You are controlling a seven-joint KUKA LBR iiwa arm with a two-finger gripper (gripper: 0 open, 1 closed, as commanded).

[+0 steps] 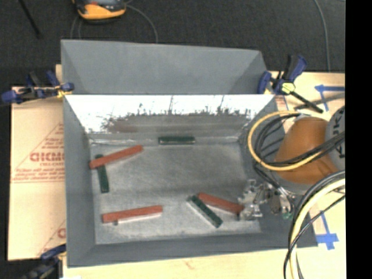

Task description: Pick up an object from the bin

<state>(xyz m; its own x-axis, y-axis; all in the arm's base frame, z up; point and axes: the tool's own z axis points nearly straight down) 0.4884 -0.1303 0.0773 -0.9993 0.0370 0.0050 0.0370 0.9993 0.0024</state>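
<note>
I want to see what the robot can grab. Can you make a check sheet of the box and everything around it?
Surface: grey metal bin, floor scuffed.
Job's things: back-left red stick meeting left green stick; front-left red stick; front-right red stick beside front-right green stick; back green stick.
Clutter: nothing seen.
Gripper: gripper low in the front right corner, at the front-right red stick's end; contact unclear.
Cables: yellow and black cables looped on the arm.
Surroundings: orange-and-black handheld device beyond the bin.
</note>
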